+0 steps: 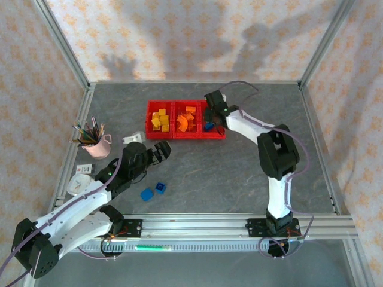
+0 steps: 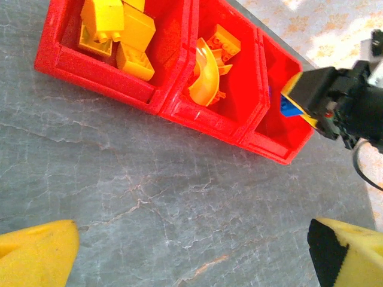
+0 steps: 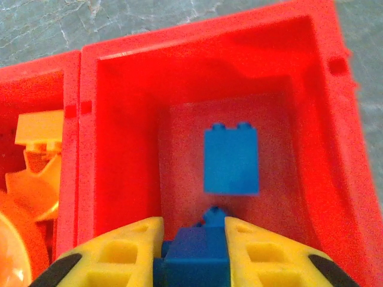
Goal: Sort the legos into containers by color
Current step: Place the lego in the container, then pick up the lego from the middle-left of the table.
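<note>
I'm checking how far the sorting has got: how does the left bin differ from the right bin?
The left bin holds a pile of yellow bricks; the right bin shows two loose blue bricks on its floor. The right tool hangs over the right bin, shut on a third blue brick; nothing hangs over the left bin. Both are red and joined in one row.

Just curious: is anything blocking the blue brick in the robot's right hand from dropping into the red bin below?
Nothing visible does. The right hand holds the blue brick over the end bin's open top; two loose bricks lie on its floor, one of them right below the held brick.
</note>
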